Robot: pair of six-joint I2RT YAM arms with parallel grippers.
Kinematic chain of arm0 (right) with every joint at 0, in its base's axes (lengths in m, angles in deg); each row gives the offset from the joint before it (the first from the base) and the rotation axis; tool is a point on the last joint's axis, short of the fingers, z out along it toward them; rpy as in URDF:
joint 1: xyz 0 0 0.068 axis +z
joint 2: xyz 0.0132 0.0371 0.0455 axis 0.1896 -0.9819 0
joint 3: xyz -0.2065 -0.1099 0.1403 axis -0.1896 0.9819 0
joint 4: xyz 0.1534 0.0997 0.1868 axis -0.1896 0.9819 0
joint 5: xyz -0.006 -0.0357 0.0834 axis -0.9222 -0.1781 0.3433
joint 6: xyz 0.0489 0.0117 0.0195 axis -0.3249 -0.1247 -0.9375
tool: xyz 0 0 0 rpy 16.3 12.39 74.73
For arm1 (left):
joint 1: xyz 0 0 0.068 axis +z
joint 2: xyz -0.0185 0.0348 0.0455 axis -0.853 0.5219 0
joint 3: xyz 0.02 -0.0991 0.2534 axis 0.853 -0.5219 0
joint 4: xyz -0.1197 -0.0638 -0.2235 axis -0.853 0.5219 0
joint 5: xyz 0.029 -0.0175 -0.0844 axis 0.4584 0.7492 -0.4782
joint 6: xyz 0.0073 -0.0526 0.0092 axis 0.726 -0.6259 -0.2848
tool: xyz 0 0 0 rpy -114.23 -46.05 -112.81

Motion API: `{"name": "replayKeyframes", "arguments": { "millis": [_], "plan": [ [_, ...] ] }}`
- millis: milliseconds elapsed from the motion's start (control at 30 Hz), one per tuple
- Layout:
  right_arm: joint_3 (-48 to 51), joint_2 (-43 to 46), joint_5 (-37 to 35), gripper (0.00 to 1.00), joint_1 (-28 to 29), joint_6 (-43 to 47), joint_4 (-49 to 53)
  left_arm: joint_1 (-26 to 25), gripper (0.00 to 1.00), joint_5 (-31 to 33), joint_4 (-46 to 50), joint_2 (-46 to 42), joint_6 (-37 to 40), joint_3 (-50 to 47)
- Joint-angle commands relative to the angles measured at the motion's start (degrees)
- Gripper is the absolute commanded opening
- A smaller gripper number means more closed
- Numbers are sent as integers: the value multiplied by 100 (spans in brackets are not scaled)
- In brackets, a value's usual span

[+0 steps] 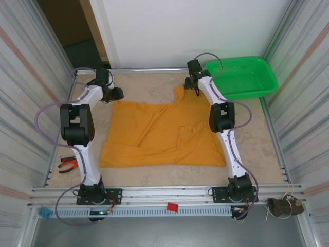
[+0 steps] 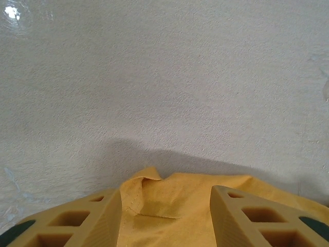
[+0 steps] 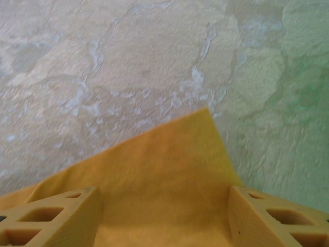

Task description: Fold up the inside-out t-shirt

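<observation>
The t-shirt (image 1: 159, 135) lies flat on the surface (image 1: 149, 87), spread nearward from both arms' tips. Its hemmed corner sits between the moderately parted fingers of the left end effector (image 2: 167, 198). A pointed corner sits inside the partly open right end effector (image 3: 163, 193), apparently unpinched.

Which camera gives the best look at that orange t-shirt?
The top external view: the whole t-shirt lies spread on the table. The left wrist view catches a hemmed corner, the right wrist view a pointed corner.
</observation>
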Motion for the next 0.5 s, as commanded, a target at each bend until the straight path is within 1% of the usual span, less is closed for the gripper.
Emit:
{"name": "replayKeyframes", "arguments": {
  "millis": [0,133,333,367,467],
  "plan": [
    [-278,-112,-214,68,-84,-17,-219,-58,49,22,267,302,251,281],
    [-355,-156,34,70,-196,-166,-201,-76,48,81,433,484,284,484],
    [-446,-238,709,69,-282,-275,-130,-91,47,235,669,668,96,599],
    [-459,-256,859,68,-281,-283,-122,-93,45,253,691,685,73,580],
    [-522,-330,1331,59,-297,-415,-45,-84,32,224,683,703,54,554]
  ]
}}
